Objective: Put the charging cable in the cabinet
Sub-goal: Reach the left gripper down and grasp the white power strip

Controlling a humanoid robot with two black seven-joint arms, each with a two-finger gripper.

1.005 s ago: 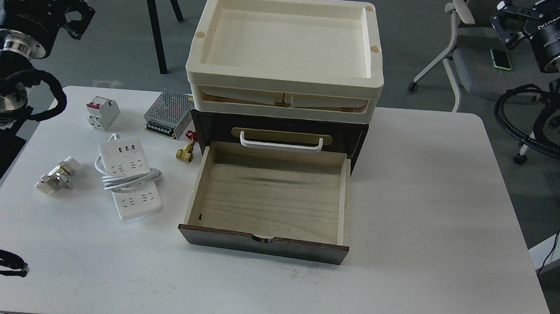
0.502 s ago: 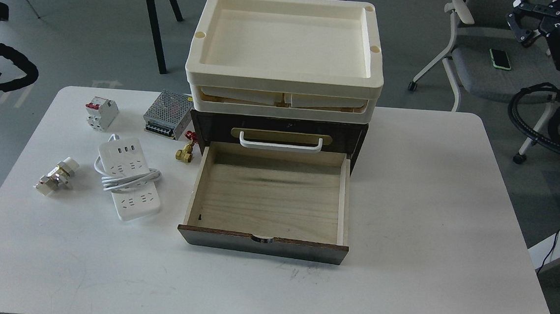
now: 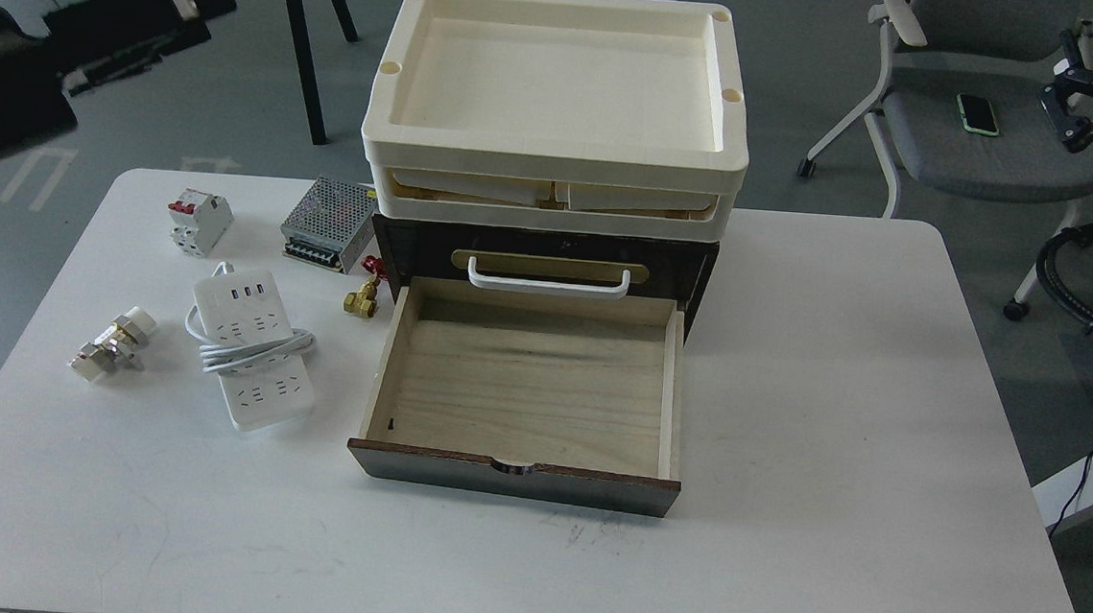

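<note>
Charging cable (image 3: 252,355) flat on table (image 3: 837,413), cord looped round its middle, just left of cabinet (image 3: 540,258)'s open drawer (image 3: 526,392), untouched. Left gripper (image 3: 178,7) blurred at top-left off the table, fingers unreadable. Right gripper (image 3: 1071,103) dark at right edge near chair (image 3: 981,145), can't tell either.

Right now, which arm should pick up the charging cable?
Left, probably. The charging cable lies left of the open drawer, on the left gripper side; the right gripper is far across the cabinet.
</note>
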